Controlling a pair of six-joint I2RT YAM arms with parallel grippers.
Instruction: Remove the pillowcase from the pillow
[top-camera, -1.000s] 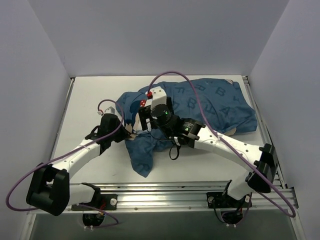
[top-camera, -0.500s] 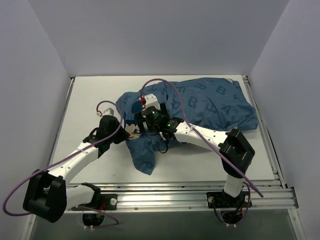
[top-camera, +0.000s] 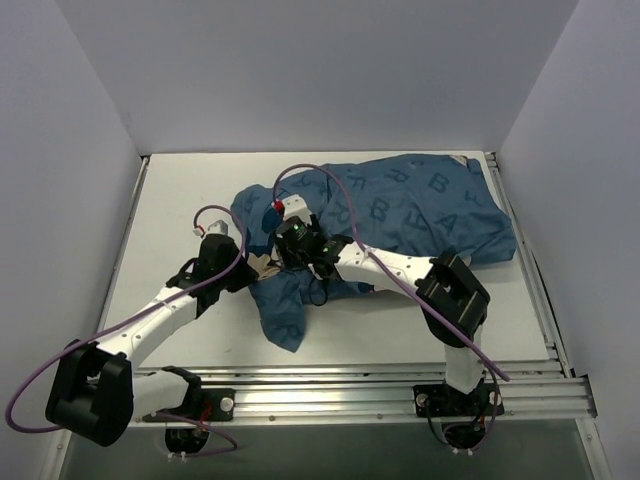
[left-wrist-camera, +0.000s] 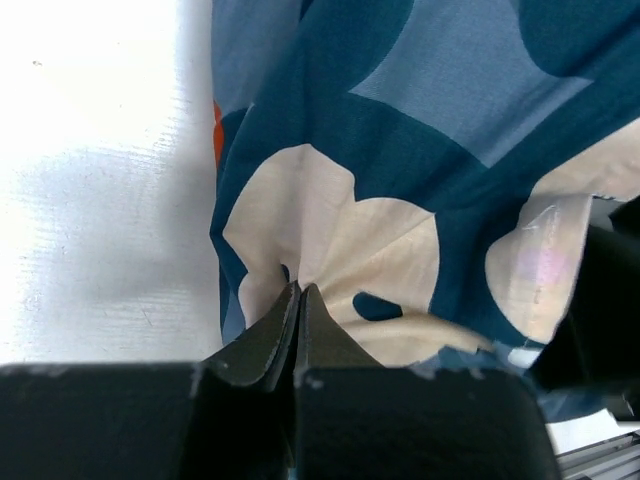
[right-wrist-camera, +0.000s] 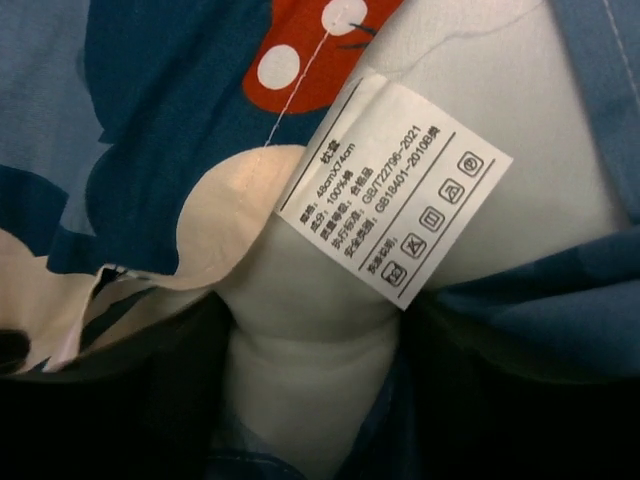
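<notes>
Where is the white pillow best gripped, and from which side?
Grip the pillow at its bare corner by the care tag, likely: only this part pokes out of the pillowcase. Come from the open left end, where the right gripper is.

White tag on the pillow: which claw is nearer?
Right. The right claw holds the pillow just below the white tag; the left claw pinches the pillowcase, tag outside its view.

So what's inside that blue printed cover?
A white pillow: one corner with its tag pokes out of the pillowcase. The rest is hidden under the cloth.
</notes>
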